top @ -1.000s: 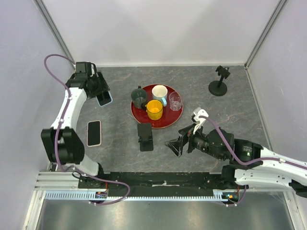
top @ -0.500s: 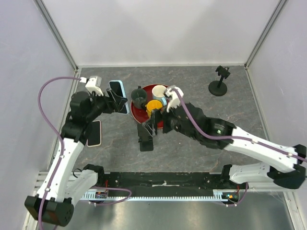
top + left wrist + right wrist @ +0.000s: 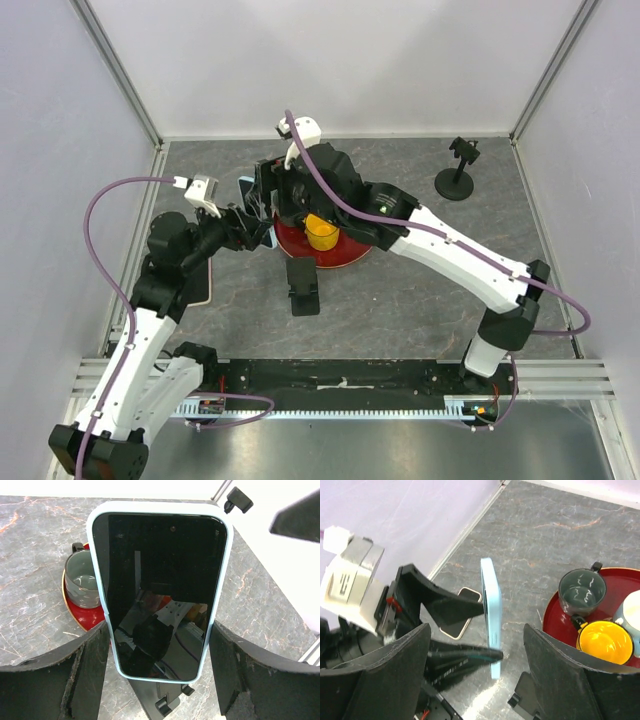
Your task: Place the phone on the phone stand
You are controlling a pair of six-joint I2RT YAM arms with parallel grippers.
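Phone (image 3: 160, 595) glossy glass; table (image 3: 30, 540) matt marbled stone.

phone (image 3: 159, 595): pale-blue case, black glass. surface (image 3: 35, 535): grey marble, paler veins. tray (image 3: 84, 622) red, mug (image 3: 82, 582) dark grey, cup (image 3: 606, 641) yellow. phone stand (image 3: 302, 285) black.

A light-blue-cased phone (image 3: 160, 595) is held upright between the black fingers of the left gripper (image 3: 160, 672); behind it, a grey mug (image 3: 82, 582) is seen on a red tray (image 3: 86, 621)

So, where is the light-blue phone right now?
In the left wrist view the light-blue phone stands upright in the left end effector, above the table beside the red tray, in front of the open right end effector's fingers.
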